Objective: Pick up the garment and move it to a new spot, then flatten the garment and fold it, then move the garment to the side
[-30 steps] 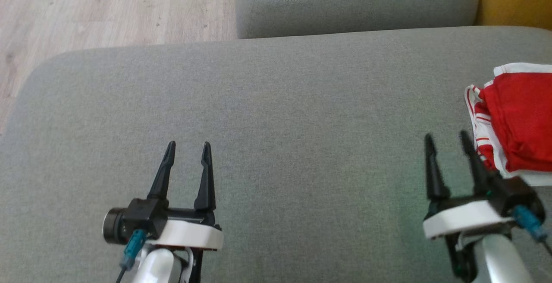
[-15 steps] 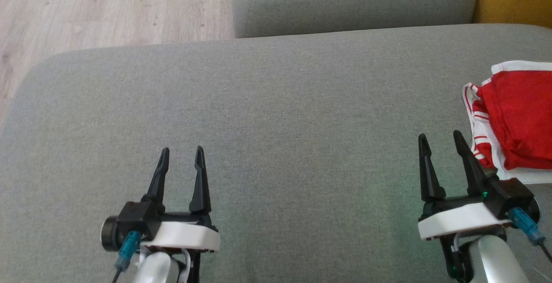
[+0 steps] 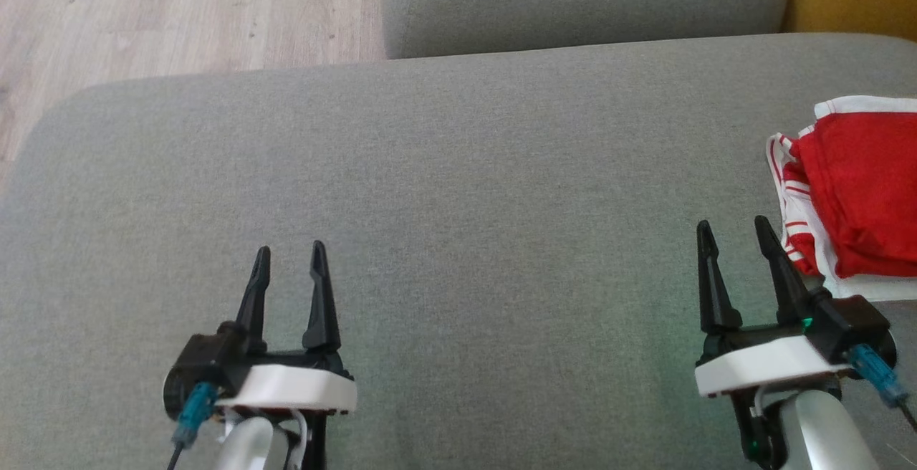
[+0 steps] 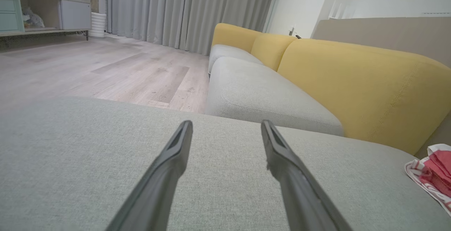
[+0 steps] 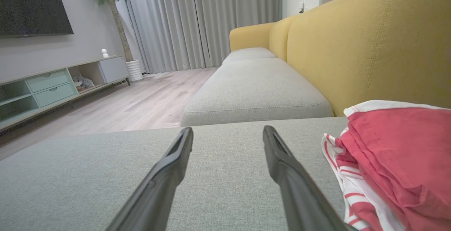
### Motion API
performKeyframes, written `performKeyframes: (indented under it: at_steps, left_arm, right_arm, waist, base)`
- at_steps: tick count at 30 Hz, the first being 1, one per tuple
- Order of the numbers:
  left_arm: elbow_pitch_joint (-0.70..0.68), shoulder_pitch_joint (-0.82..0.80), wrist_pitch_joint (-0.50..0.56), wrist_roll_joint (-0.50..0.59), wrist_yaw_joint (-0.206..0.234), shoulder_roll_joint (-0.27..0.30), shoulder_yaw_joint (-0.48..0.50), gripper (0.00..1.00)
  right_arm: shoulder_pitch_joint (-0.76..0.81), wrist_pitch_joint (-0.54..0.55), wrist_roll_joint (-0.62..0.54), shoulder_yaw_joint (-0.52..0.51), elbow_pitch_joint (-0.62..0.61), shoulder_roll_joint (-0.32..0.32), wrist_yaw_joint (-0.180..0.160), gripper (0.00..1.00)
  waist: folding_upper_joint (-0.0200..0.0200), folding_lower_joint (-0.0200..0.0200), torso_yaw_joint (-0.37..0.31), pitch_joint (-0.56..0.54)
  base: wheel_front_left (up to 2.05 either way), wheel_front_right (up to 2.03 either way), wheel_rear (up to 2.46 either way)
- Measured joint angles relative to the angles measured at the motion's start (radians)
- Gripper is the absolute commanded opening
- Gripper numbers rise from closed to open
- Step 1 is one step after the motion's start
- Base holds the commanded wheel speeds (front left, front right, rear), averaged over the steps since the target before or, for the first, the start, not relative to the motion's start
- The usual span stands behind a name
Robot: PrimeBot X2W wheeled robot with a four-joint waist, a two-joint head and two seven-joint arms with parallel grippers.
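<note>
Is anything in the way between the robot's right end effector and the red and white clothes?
Nothing visible is. The garment lies on the grey sofa cushion, just to the right of the open, empty right end effector. Only bare cushion shows between them.

the garment [image 3: 870, 190] runs off the head view's right edge, its far part hidden. the white figure [image 5: 104, 52] on the cabinet [image 5: 49, 81] is too small to tell. the tv [image 5: 31, 5] is cut by the top and left edges.
</note>
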Motion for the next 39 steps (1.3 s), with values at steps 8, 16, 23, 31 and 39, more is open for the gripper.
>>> performKeyframes:
  at_steps: [8, 16, 23, 31, 39]
  left_arm:
    - [0.012, 0.001, 0.000, -0.038, 0.007, 0.000, 0.013, 0.00]
    - [0.087, 0.068, 0.010, -0.072, 0.006, 0.000, 0.008, 0.00]
    - [0.083, 0.065, 0.028, -0.140, -0.003, 0.000, 0.024, 0.00]
    - [0.078, 0.065, 0.053, -0.218, -0.020, 0.000, 0.040, 0.00]
    - [0.074, 0.065, 0.080, -0.305, -0.030, 0.000, 0.067, 0.00]
  right_arm:
    - [0.000, 0.000, -0.018, 0.006, 0.002, 0.000, 0.000, 0.00]
    - [0.060, 0.013, 0.024, 0.006, 0.082, 0.002, 0.000, 0.00]
    - [0.055, 0.024, 0.111, 0.005, 0.081, 0.002, 0.000, 0.00]
    - [0.055, 0.046, 0.209, 0.000, 0.079, 0.001, 0.000, 0.00]
    - [0.054, 0.067, 0.319, -0.006, 0.077, 0.001, 0.000, 0.00]
  waist:
    - [0.0000, 0.0000, -0.009, 0.000]
    - [0.0000, 0.0000, -0.010, -0.002]
    - [0.0000, 0.0000, -0.012, -0.005]
    - [0.0000, 0.0001, -0.013, -0.008]
    - [0.0000, 0.0001, -0.015, -0.012]
  base:
    - [0.00, 0.00, 0.00]
    - [0.00, 0.00, 0.00]
    - [0.00, 0.00, 0.00]
    - [0.00, 0.00, 0.00]
    - [0.00, 0.00, 0.00]
